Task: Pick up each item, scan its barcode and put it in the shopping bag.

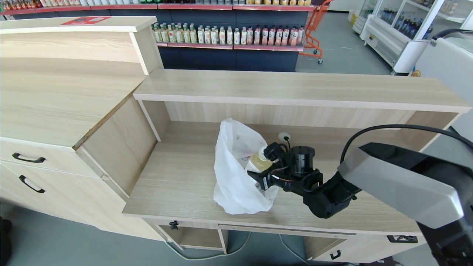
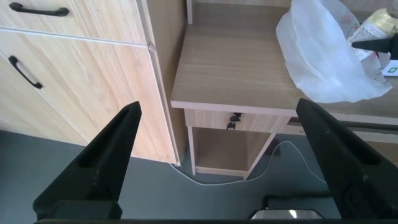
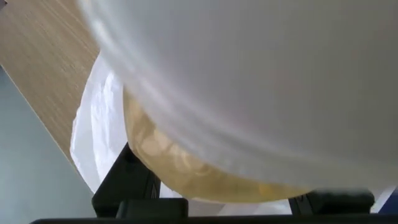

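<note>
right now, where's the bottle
In the head view the bottle is near the centre, held in the right gripper at the open mouth of the white shopping bag on the wooden counter.

Right arm: comes in over the table near its front right corner and runs along the front edge toward the middle, wrist bent inward. Right gripper: jaws clamped on a bottle. Left gripper: held off the table's front left corner, outside the front edge, jaws spread wide.
</note>
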